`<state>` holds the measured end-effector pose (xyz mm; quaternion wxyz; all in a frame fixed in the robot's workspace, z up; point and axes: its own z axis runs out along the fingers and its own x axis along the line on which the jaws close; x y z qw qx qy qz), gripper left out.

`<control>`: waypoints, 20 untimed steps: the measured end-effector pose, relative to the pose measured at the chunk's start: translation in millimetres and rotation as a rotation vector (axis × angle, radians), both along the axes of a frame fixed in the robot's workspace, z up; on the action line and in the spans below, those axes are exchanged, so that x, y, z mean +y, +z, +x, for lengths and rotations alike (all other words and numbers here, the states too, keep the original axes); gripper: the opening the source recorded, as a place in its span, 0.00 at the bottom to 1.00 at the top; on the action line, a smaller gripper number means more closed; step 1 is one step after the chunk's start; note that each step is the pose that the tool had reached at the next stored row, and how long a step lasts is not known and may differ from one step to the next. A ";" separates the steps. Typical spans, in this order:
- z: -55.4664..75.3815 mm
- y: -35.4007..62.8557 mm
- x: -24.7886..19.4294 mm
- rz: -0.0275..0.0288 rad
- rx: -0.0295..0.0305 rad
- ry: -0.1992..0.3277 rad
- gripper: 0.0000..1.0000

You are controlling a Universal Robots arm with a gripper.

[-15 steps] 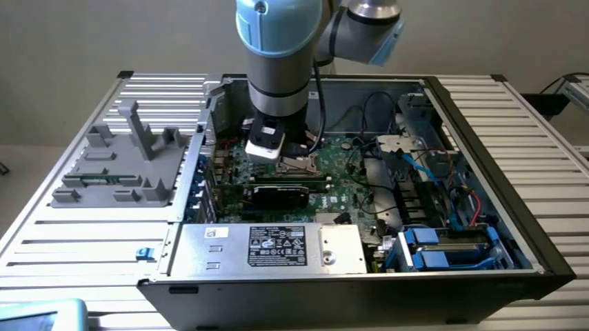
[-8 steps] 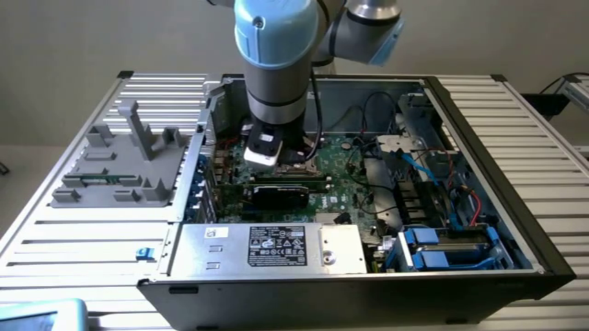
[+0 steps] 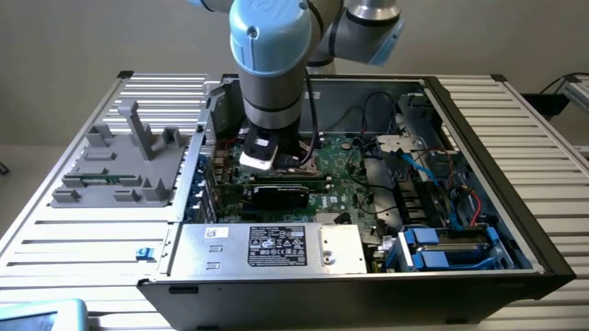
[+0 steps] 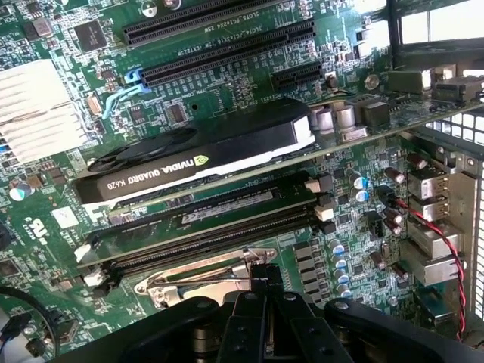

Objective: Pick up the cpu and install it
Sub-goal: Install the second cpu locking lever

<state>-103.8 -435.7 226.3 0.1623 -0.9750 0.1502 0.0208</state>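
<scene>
Arm: the grey and blue robot arm (image 3: 269,62) reaches down into the open computer case (image 3: 515,207), wrist pointing at the motherboard (image 3: 345,193).
Gripper: the gripper (image 4: 266,281) is low over the CPU socket (image 4: 204,276), fingers pressed together, narrow, the tips at the edge of the socket's metal frame.
CPU: I cannot make out the chip itself. A pale strip sits inside the socket frame, which may be its metal top, so I judge it is at or in the socket under the fingers, but that is a guess.
Why so close: a chip like that has to go down flat and square, which would explain the wrist hanging close above the frame.
Neighbours: memory slots (image 4: 204,227) lie just beside the socket, then the graphics card (image 4: 197,155); little room on that side.
Grey fixture (image 3: 120,165): sits on the slatted table on the exterior view's left, outside the case, well apart from the gripper.
Power supply (image 3: 267,247): fills the near corner of the case.
</scene>
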 end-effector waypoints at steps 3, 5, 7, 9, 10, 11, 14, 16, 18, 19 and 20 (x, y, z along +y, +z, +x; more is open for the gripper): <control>-0.2 -0.4 3.0 0.0001 0.0000 0.000 0.11; -0.1 -0.4 5.0 0.0002 -0.0002 0.000 0.11; -0.2 -0.5 6.5 0.0003 -0.0001 0.000 0.11; -0.2 -0.4 8.0 0.0002 -0.0001 0.000 0.11; -0.1 -0.4 8.2 0.0002 -0.0001 0.000 0.11; -0.2 -0.5 8.2 0.0003 -0.0001 0.000 0.11; -0.2 -1.7 8.2 0.0003 0.0003 0.000 0.11; -0.3 -4.1 8.2 0.0002 0.0002 0.000 0.11; -0.7 -7.5 8.3 0.0003 0.0000 0.000 0.11; -1.0 -9.1 8.3 0.0002 0.0002 0.000 0.11; -1.4 -10.7 8.4 0.0002 0.0001 0.000 0.11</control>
